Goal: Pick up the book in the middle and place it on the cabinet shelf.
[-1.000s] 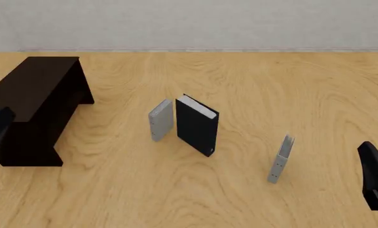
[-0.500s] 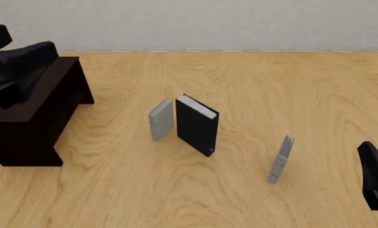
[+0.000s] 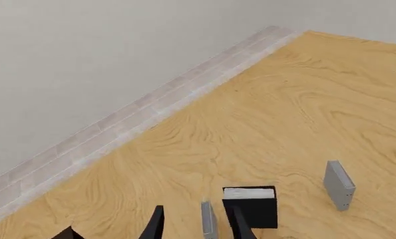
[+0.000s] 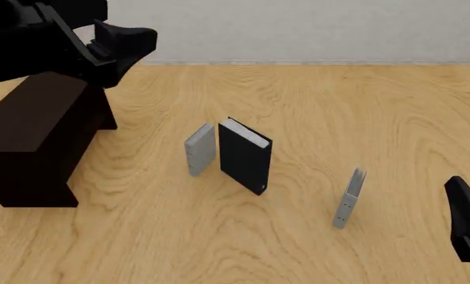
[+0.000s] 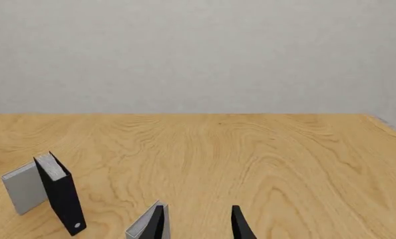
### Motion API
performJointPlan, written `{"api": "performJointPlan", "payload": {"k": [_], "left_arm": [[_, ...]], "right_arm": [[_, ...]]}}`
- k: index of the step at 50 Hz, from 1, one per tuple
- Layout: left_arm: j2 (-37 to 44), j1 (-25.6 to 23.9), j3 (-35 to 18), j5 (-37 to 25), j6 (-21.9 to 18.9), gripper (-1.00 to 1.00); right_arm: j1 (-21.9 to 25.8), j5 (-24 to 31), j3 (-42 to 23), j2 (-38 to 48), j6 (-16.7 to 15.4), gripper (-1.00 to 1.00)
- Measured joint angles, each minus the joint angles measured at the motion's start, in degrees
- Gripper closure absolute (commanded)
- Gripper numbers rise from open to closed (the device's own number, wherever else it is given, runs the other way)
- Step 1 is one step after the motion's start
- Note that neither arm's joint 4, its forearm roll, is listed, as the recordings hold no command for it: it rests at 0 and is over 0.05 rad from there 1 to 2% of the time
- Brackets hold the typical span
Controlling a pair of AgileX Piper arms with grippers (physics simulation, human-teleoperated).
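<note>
Near the middle of the counter (image 4: 314, 106) stands the book (image 4: 245, 157), black-covered, upright on its lower edge, untouched by either arm. You have not yet begun the grasp: nothing is lifted, and the flat top of the cabinet shelf (image 4: 31, 118), at the counter's left, carries no book. By this reading the whole task remains: approach, grasp, carry and placement.

The left claw (image 3: 196, 224) is raised well above the counter over the cabinet shelf, far from the book; in the left wrist view its two fingers (image 3: 156, 225) stand apart with nothing between them, so it is released and empty. The right claw (image 5: 196, 223) sits low at the counter's near right corner, its fingers also spread and holding nothing.

Orientation of the book: its long axis is vertical, spine to the near side, and the white page edge (image 4: 248, 134) faces upward. Its broad covers face left and right across the counter, slightly turned, so the top edge runs from near-right to far-left in the front view.

Just beside it on the left stands the smaller grey book (image 4: 201, 149), close but, as far as the front view shows, not touching. Well apart to the right stands the thin grey book (image 4: 349, 197), also upright. You will probably need to enter from above, since the neighbour crowds one cover.
</note>
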State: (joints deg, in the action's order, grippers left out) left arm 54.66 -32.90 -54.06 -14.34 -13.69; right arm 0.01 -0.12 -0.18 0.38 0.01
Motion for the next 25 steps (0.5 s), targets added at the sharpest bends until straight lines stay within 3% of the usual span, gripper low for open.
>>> {"api": "performJointPlan", "payload": {"k": [25], "left_arm": [[11.4,-6.4,-16.2,-14.3,-7.9,-1.0]], "right_arm": [[0.0,-0.1,0.0,0.0,0.0,-1.0]]}}
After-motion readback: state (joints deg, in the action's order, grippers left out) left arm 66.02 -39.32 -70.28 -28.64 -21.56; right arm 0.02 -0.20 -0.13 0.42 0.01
